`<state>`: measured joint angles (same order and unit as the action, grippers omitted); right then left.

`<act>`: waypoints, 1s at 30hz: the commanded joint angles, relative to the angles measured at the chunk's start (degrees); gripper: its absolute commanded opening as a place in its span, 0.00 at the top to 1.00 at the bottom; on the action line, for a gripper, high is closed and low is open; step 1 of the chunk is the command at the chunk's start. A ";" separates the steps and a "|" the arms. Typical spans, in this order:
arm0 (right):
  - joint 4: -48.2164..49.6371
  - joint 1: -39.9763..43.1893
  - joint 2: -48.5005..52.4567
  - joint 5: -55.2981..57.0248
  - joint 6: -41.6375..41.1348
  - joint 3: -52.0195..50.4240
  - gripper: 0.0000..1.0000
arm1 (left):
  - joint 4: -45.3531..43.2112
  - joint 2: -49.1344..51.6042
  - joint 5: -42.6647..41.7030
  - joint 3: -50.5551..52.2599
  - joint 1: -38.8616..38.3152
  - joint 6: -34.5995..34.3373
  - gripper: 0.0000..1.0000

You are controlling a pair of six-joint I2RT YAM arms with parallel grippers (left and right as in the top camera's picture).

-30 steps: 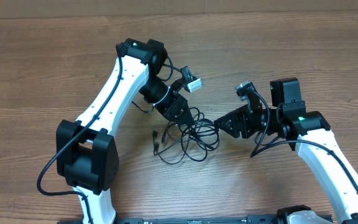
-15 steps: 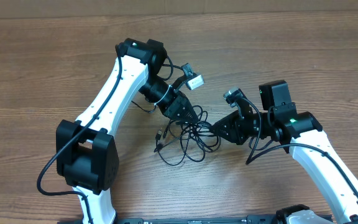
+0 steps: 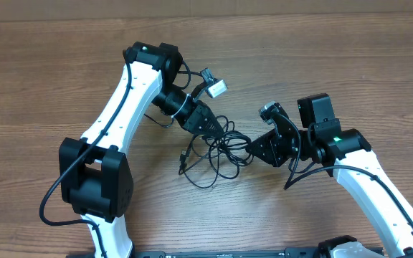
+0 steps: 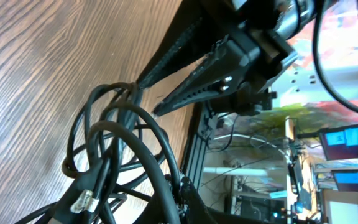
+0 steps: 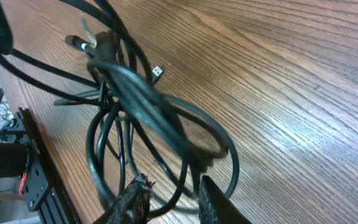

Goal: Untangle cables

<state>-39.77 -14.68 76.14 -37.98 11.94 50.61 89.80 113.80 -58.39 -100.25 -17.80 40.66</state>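
Here we find the thin black cables point(image 3: 217, 152) in one loose tangle held up above the brown wood-grain table point(image 3: 350, 57), between the white left arm point(image 3: 120, 107) and the white right arm point(image 3: 382, 197). From above, the left gripper point(image 3: 216, 130) reaches down to the tangle's upper edge. The right gripper point(image 3: 251, 145) meets it from the opposite side, so the knot sits just between the two tips.

We read the left gripper as closed on the cables. In its wrist view several strands rise off the wood and bunch together toward the camera, and a small silvery plug end point(image 4: 83, 200) hangs among them at the lower left. In that same view the right gripper's long black fingers taper to a point against an outer loop.

The right wrist view shows its two fingertips point(image 5: 135, 199) only a narrow way apart, with strands of a big loop passing down between them, so we take it as slightly open around the cables. Beyond those tips the loops overlap and cross above the wood, and another small plug end point(image 5: 157, 71) hangs above the table just beside the knot. On the left side of the tangle in the overhead view, two short cable ends point(image 3: 182, 159) stick out.
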 commanded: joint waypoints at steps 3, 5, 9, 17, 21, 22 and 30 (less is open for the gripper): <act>1.73 -0.26 -0.15 0.28 0.13 -0.02 0.63 | 0.31 -1.86 -4.57 -1.60 -0.26 1.99 0.96; 3.43 -0.26 -0.13 0.70 0.13 -0.02 0.59 | 0.52 -1.86 -4.17 -1.60 -0.28 1.99 0.96; 6.71 -0.26 -0.13 0.68 0.11 -0.02 0.56 | 1.05 -1.86 -2.54 -1.60 -0.24 1.99 0.96; 7.50 -0.28 -0.13 -1.36 0.13 -0.02 0.63 | 1.62 -1.86 -2.73 -1.60 -0.24 2.01 0.96; 6.67 -0.28 -0.13 -4.79 0.13 -0.02 0.62 | 1.66 -1.86 -3.50 -1.60 -0.24 2.01 0.96; 6.49 -0.35 -0.13 -4.76 0.13 -0.02 0.60 | 1.70 -1.86 -3.93 -1.60 -0.24 2.01 0.96; 6.45 -1.14 -0.13 -4.74 0.13 -0.02 0.66 | 1.88 -1.86 -4.68 -1.60 -0.24 2.03 0.96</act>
<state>-33.34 -15.40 76.14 -41.74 12.12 50.61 91.35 113.80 -60.03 -100.25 -17.89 40.69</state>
